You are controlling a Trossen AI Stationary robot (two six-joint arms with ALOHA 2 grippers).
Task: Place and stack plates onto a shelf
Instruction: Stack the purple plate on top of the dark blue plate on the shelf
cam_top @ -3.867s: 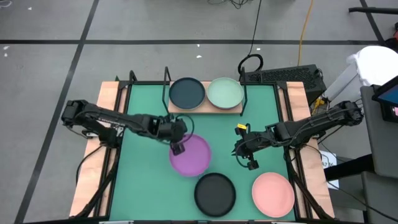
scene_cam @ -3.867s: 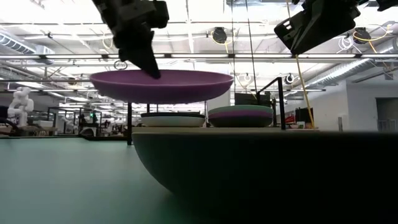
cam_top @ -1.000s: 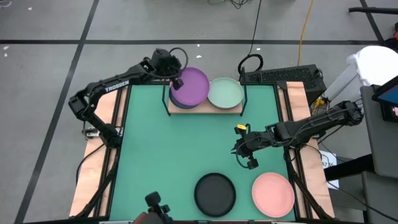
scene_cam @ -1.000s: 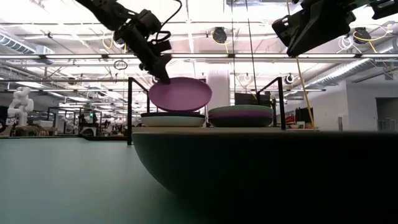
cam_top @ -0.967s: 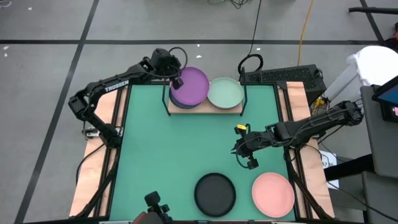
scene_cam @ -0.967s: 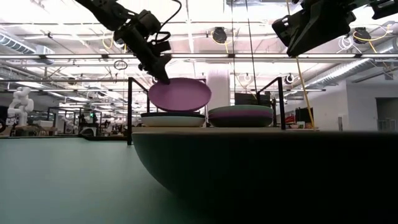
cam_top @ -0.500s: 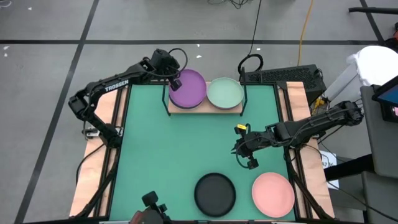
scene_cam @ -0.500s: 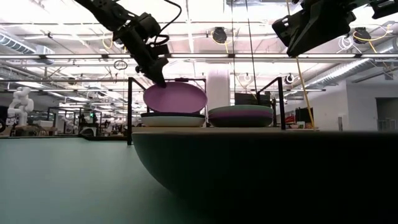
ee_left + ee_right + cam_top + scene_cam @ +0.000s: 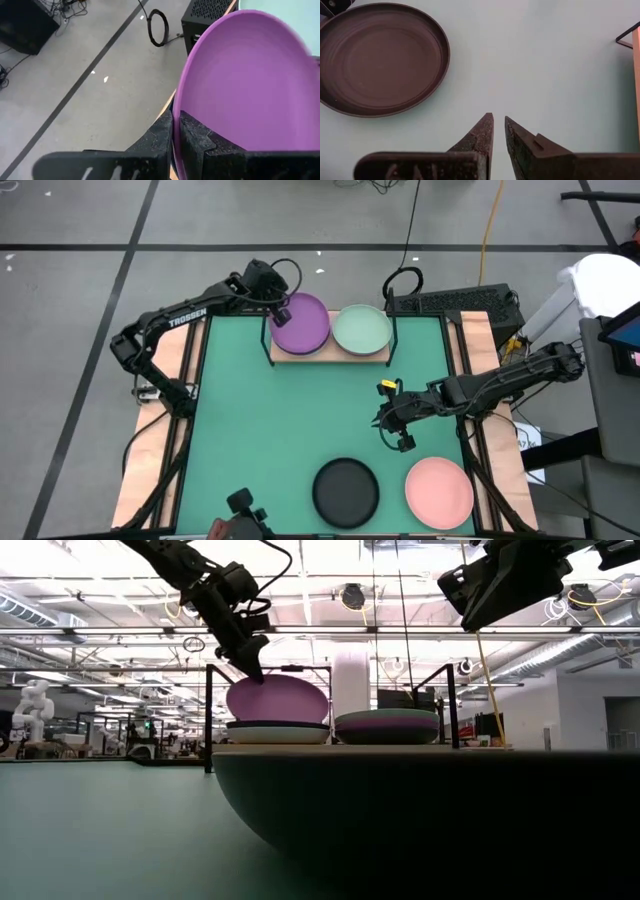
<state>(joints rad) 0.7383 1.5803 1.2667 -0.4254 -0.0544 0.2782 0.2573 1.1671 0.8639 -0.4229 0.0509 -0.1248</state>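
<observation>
From above, the left hand [image 9: 277, 308] is reaching over the far left corner of the shelf [image 9: 330, 352], pinching the rim of a purple plate [image 9: 301, 323] that is sitting over the shelf's left half. A mint plate [image 9: 362, 329] is topping the right half. The right hand [image 9: 392, 427] is hanging over the green tabletop [image 9: 260, 430] right of centre, holding nothing. A black plate [image 9: 346, 489] and a pink plate [image 9: 439, 489] are lying near the front edge, just beside each other.

At tabletop height, the purple plate [image 9: 277, 699] is tilting, its lower edge resting on the left stack while the left hand [image 9: 249, 666] is gripping its raised rim. The right stack [image 9: 387, 727] is lying flat, and the black plate [image 9: 430, 810] is filling the foreground.

From the left wrist, the fingers [image 9: 192, 137] are closing on the purple rim [image 9: 176, 120].

From the right wrist, the fingers [image 9: 482, 132] are standing nearly together with a narrow gap, empty, above bare tabletop, the black plate [image 9: 380, 57] well apart.
</observation>
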